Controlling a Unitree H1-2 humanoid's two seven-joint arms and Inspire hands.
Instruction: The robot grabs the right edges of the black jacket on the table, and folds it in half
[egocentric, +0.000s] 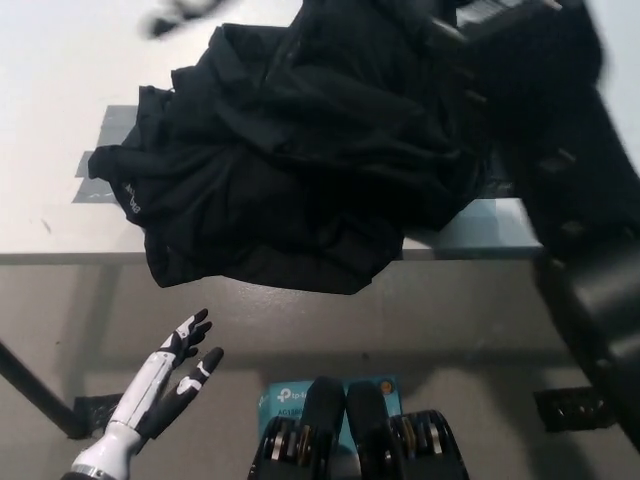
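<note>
Our white left hand (160, 385) rests low at the near left, fingers spread, holding nothing. Beyond it the black jacket (290, 160) lies bunched on the white surface (60, 80), its near hem drooping over the front edge. Our right arm (570, 170) looms blurred at right, its hand unreadable. We should lay the fold flat and align the edges.

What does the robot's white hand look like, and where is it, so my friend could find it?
Start at the white table with the crumpled black fabric jacket hanging over its front edge. Look below that edge, toward the picture's lower left: the slim white left hand rests there, open and holding nothing. It is the only white, black-tipped thing; the big arm opposite is all black.
</note>
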